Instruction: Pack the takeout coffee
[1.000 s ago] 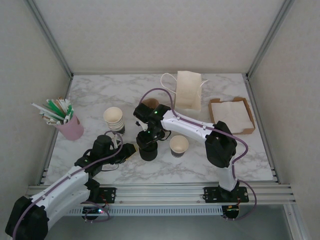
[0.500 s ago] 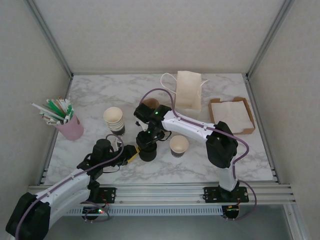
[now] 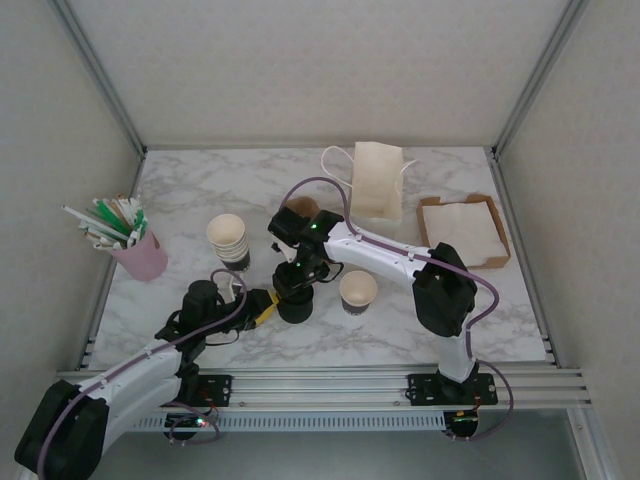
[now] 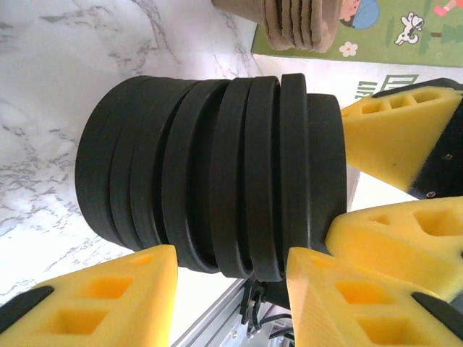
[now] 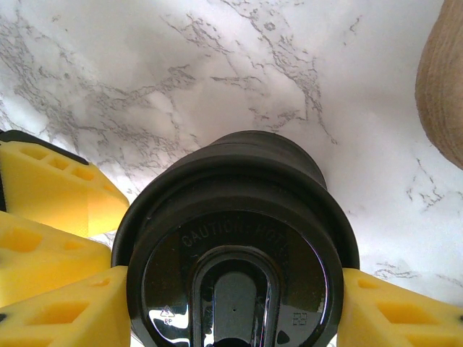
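Black plastic lid stack (image 3: 295,302) first: the right gripper (image 5: 233,289) pinches the top lid (image 5: 235,267), while the left gripper (image 3: 265,303), half open, braces the stack's side. Best to lift straight and slowly, so a single lid parts. The takeout coffee cup (image 3: 358,290) stands lidless just right of the stack, cream inside. A pink cup (image 3: 140,258) holds straws; a cardboard tray (image 3: 490,264) holds napkins.

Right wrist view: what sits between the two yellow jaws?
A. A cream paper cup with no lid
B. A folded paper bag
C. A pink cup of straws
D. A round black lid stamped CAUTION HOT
D: a round black lid with CAUTION HOT raised on its top sits there, with one yellow jaw at each side of its rim and the marble table beyond it.
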`<state>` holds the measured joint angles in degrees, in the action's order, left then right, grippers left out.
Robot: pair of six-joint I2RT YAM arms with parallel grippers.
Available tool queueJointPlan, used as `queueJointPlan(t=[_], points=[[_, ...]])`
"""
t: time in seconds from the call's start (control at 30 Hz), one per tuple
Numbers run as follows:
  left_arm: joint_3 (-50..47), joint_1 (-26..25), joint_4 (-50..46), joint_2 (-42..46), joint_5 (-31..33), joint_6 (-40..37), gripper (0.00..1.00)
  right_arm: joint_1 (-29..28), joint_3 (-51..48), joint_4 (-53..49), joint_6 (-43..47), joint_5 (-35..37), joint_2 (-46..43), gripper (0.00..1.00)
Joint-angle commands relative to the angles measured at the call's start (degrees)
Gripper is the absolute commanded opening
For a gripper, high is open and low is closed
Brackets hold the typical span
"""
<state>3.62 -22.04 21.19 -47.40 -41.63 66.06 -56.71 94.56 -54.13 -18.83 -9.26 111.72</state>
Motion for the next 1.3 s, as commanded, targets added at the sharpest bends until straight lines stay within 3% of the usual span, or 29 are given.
queueJointPlan(t=[0.0, 1.27], points=[[-0.72, 0.69, 3.01, -0.26, -1.95, 0.43, 0.44, 0.19, -0.86, -0.28, -0.72, -1.38, -1.77, 0.63], [-1.08, 1.30, 1.44, -2.90, -1.09, -2.06, 0.43, 0.15, -1.09, -0.05, -2.10, -3.12, -3.66, 0.62]])
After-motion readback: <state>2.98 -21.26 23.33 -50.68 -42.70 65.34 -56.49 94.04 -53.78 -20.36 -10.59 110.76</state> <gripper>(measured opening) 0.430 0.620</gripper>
